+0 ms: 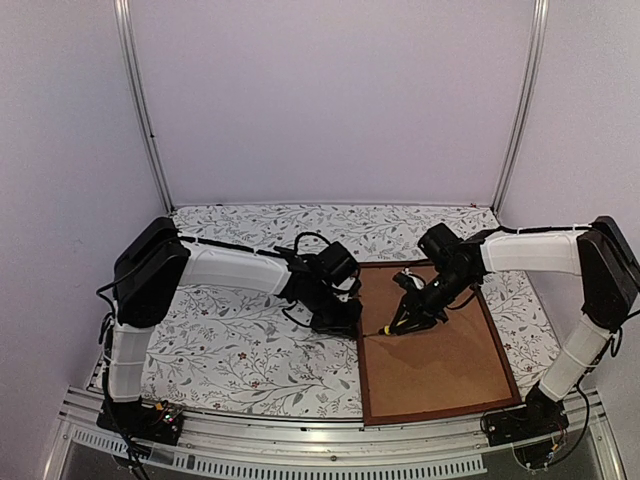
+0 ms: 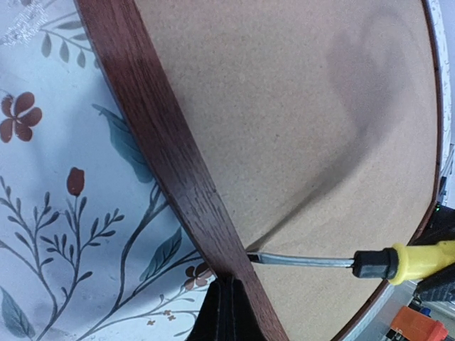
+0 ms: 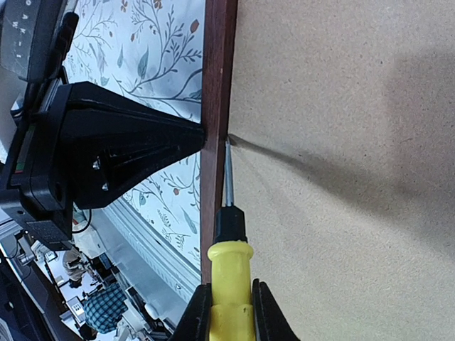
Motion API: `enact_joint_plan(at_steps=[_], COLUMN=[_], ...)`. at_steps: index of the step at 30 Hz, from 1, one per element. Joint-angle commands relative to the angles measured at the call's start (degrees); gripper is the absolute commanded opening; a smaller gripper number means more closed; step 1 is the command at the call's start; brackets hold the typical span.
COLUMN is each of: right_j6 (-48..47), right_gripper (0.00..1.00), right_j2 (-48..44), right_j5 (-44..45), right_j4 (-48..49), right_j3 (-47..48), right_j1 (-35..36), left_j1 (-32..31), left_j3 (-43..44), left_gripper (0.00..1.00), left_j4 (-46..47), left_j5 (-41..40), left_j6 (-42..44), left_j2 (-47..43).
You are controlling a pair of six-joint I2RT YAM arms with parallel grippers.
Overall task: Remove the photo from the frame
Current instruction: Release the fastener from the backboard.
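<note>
Thin dark reddish-brown wooden frame (image 1: 361, 370) lies face-down on floral table (image 1: 250, 350). The photo is hidden beneath brown fibreboard backing (image 1: 440, 350) — probably light, bendy; take it by an edge. The right jaws clamp yellow-handled screwdriver (image 3: 229, 270); left jaws closed, bracing frame's rail.

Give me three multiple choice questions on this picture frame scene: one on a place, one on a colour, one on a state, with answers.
1. Where is the screwdriver's tip? A) at the frame's inner edge B) in a drawer C) in mid-air
2. What colour is its handle? A) red B) yellow C) blue
3. What is the right pincer doing? A) open, empty B) shut on the screwdriver C) shut on the frame
Answers: 1 A, the blade meets the rail beside the backing board; 2 B, yellow shows between the fingers; 3 B, both fingers clamp the handle.
</note>
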Motion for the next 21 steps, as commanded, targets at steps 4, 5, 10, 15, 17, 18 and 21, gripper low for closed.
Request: enact_joint_plan(at_steps=[4,5,10,15,17,18,21], right_j6=[4.3,4.7,8.1,11.3,12.2,12.9,13.9], right_gripper=[0.0,0.0,0.0,0.0,0.0,0.0,0.0], right_j2=[5.5,5.8,7.5,10.0,11.1,11.5,13.1], right_j5=[9.4,10.4,15.9,20.0,21.5,22.1,23.5], right_j4=[3.1,2.4,-0.4,-3.1,-4.3,-4.7,-5.9], right_j3=[5.8,6.7,11.5,16.7,18.7,20.1,23.0], right_j1=[9.4,10.2,14.7,18.3,19.4,19.9,21.3], left_j1=[-3.7,-3.7,-3.7,-3.7,-3.7,-3.7,-3.5], left_j3=[-3.1,-3.5,-5.1,-6.6,-7.4,-8.0,-9.6], left_gripper=[0.0,0.0,0.0,0.0,0.0,0.0,0.0], left_j4=[10.4,10.9,13.0,15.0,16.1,16.6,18.3], left_j5=[3.3,3.5,4.1,4.5,4.8,4.8,5.3], left_j6=[0.7,0.7,0.4,0.2,0.0,-0.2,-0.5], left_j2=[5.0,4.9,4.5,4.1,3.8,3.6,3.1])
